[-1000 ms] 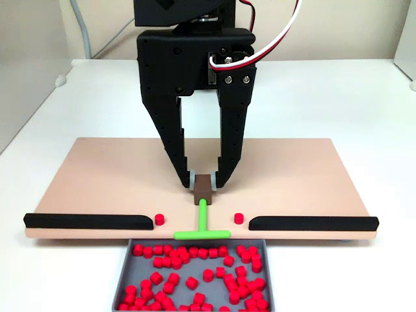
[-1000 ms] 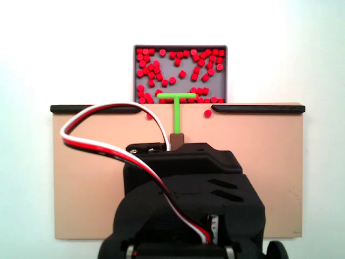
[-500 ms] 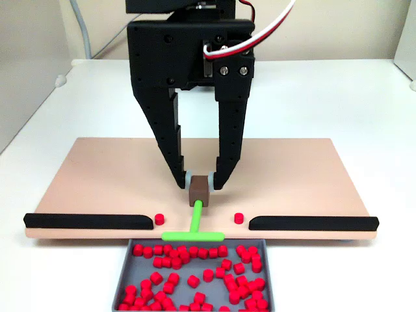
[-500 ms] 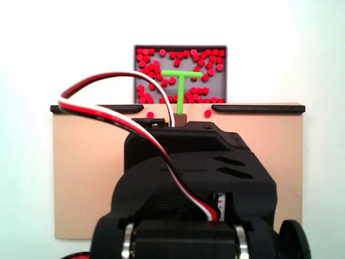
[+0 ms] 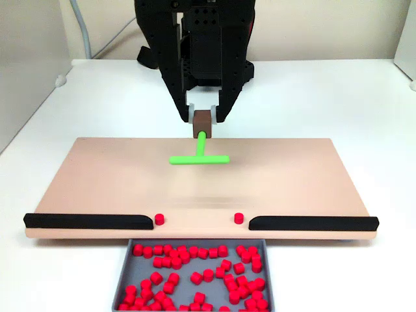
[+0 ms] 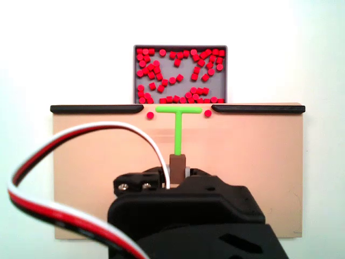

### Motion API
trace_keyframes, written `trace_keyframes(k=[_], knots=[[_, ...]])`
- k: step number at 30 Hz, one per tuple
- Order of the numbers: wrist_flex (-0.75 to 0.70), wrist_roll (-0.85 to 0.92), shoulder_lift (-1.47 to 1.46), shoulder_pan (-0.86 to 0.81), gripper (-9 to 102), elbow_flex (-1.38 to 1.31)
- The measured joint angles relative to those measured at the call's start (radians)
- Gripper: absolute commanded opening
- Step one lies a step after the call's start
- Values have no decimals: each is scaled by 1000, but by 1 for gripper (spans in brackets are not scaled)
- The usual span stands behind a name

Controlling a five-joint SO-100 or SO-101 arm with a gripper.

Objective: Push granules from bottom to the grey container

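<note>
Jaws pinched the brown block of the green pusher (image 5: 199, 158), two granules (image 5: 159, 219) at 6 o'clock, grey container (image 5: 123, 277) beyond.

Bright red granules (image 5: 195, 276) fill the grey container (image 5: 123, 279); green pusher (image 5: 199, 158) (brown handle, seemingly), tan board (image 5: 97, 175), black strips (image 5: 312, 223).

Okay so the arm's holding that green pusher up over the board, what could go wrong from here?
1. Two granules sit on the tan board, each close to the inner end of a black strip. A straight centre push with the green pusher may pass between them and miss both.
2. A sideways sweep might wedge one against a strip instead of sending it into the grey container.
3. The gripper holds only the small brown block; pressing down may twist the pusher.
</note>
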State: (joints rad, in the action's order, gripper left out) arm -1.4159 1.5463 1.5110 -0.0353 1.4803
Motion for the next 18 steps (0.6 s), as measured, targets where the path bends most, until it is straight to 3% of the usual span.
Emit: trace_keyframes(k=[18], knots=[[0,41,357,0,0,385]])
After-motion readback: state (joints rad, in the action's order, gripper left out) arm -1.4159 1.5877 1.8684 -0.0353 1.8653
